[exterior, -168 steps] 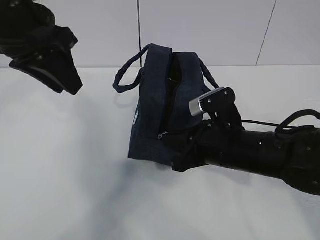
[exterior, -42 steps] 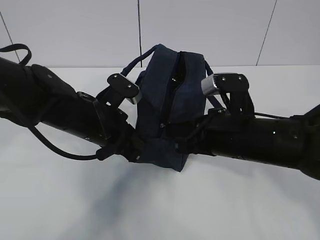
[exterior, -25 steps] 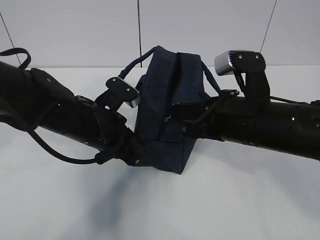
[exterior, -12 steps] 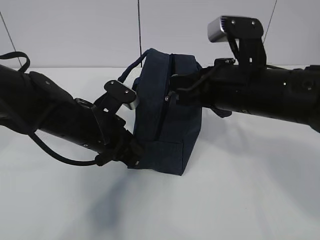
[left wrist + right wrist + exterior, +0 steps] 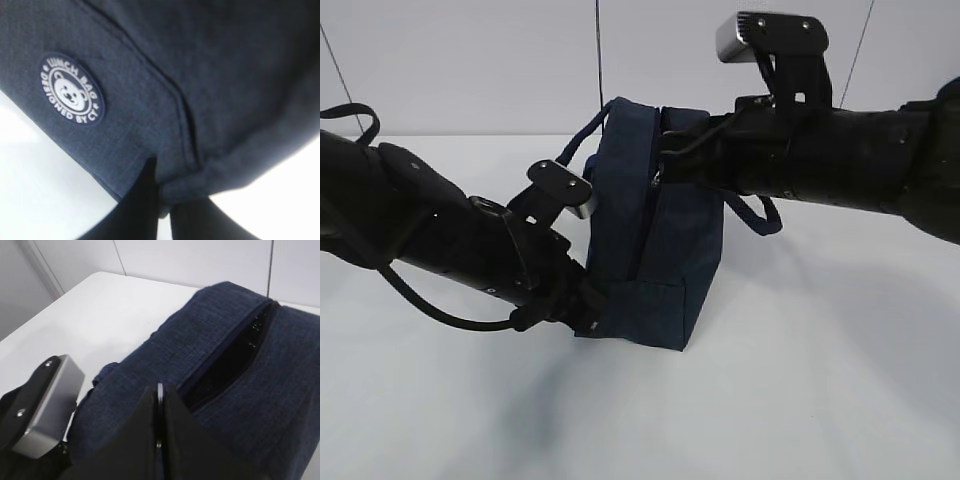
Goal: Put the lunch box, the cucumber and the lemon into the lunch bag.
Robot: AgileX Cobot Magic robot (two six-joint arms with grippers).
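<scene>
The dark navy lunch bag (image 5: 655,250) stands upright mid-table. My left gripper (image 5: 588,312) is shut on a fold of fabric at its lower left corner; in the left wrist view my left gripper (image 5: 165,205) pinches the seam edge of the lunch bag (image 5: 200,75). My right gripper (image 5: 662,172) is high on the bag's front. In the right wrist view my right gripper (image 5: 159,390) is shut on the silver ring pull (image 5: 159,388), and the zipper (image 5: 225,362) gapes dark beyond it. The lunch box, the cucumber and the lemon are out of view.
The white table (image 5: 820,380) spreads round the bag, with a pale wall behind. One handle (image 5: 755,212) hangs under my right arm, the other handle (image 5: 582,145) loops out at the left. A round bear badge (image 5: 71,89) marks the bag's side.
My right gripper has risen along the bag's front with the ring pull, and the bag now stands straighter. The left gripper has come down and closed on the lower corner.
</scene>
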